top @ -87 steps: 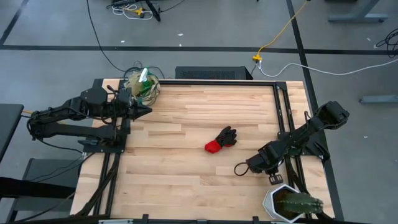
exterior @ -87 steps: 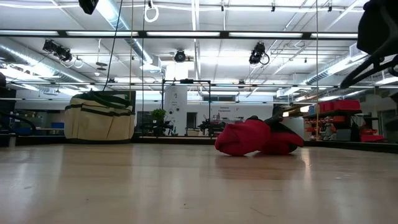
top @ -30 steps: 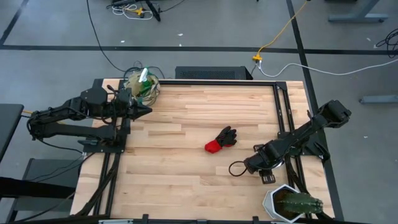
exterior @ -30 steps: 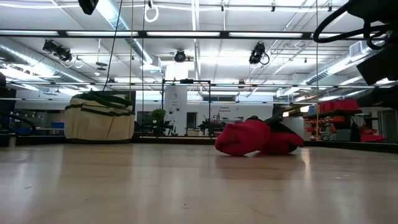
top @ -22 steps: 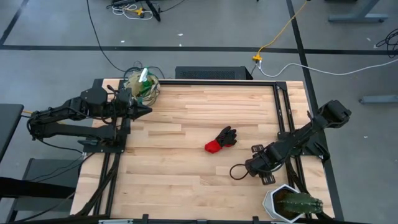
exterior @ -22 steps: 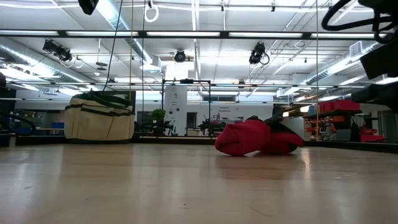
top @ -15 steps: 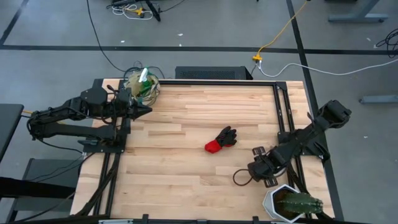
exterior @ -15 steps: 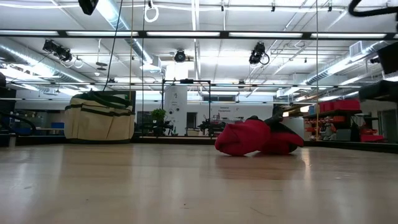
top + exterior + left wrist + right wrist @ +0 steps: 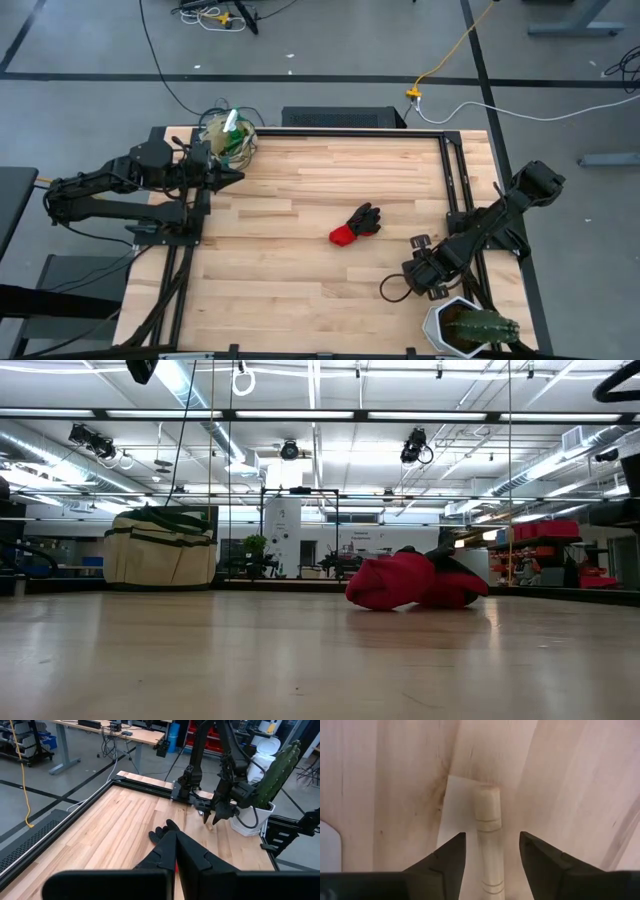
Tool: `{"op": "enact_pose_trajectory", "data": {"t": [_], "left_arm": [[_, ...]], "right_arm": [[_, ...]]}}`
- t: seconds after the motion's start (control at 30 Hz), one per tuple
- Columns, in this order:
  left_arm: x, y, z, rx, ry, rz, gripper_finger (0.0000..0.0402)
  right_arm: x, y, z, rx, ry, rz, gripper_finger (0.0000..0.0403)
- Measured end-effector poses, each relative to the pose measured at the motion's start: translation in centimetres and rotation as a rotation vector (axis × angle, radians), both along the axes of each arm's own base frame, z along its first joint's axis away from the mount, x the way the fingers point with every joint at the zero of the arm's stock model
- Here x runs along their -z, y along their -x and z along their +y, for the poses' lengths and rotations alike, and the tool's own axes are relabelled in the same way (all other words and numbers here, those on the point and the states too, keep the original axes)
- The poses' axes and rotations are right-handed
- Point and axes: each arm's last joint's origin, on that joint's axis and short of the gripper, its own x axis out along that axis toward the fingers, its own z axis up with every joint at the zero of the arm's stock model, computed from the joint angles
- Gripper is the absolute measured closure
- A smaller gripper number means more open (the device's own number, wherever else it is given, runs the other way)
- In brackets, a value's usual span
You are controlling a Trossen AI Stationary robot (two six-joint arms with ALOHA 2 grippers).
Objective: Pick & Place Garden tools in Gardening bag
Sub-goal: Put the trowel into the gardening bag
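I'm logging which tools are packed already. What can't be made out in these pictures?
- Contents of the gardening bag: too small in the high view, hidden by its own wall in the low view.
- Wooden handle: its working end is cut off by the right wrist picture's edge.
- The same tool in the high view: hidden under the right hand.

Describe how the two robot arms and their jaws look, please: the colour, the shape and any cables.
Both arms are black and jointed, built of slim links with bulky joints. The left arm ends in the left gripper, whose jaws taper to a narrow point. The right arm ends in the right gripper, whose jaws are dark, angular wedges. A thin black cable loops beside that gripper.
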Motion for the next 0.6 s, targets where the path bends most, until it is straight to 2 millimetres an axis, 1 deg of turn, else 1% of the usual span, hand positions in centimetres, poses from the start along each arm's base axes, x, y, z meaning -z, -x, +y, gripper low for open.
{"op": "enact_pose_trajectory", "data": {"t": [0.2,0.33,0.47,0.6], "left_arm": [[-0.08,-0.03,0.01,0.0,-0.001,-0.008,0.0391],[-0.31,-0.06,0.01,0.0,-0.004,-0.033,0.0393],[-0.4,-0.08,0.01,0.0,-0.005,-0.042,0.0389],[-0.4,-0.08,0.01,0.0,-0.005,-0.042,0.0389]], "right_arm": [[0.79,0.29,-0.19,0.001,-0.017,-0.003,0.0218],[0.88,0.33,-0.25,0.008,-0.014,-0.007,0.0221],[0.88,0.32,-0.25,0.008,-0.012,-0.008,0.024],[0.89,0.33,-0.27,0.008,-0.011,-0.007,0.0267]]}}
